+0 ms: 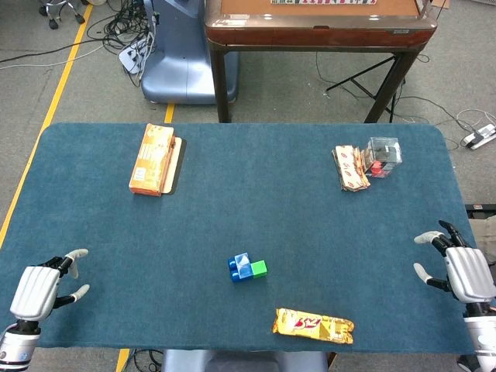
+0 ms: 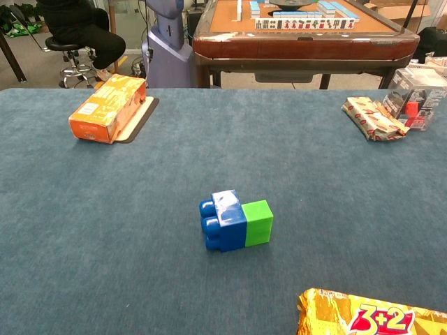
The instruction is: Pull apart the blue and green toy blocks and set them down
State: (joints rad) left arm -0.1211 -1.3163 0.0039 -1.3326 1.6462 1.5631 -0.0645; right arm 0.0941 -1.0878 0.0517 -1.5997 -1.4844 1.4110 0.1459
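Blocks: blue block (image 1: 239,266) and green block (image 1: 259,269) seen joined, mid-desk (image 1: 256,201).
Left hand (image 1: 39,293): fingers spread, nothing held.
Right hand (image 1: 463,271): fingers spread, nothing held.

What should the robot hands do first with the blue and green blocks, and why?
Probably reach both hands inward to the joined blocks: the blue block and green block lie stuck together mid-table, while the left hand and right hand wait open and empty at the table edges.

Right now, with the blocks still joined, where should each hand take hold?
Probably one hand per colour: the left hand on the blue block from its studded left end, the right hand on the green block from its free right face. They lie on their side, joined left-right.
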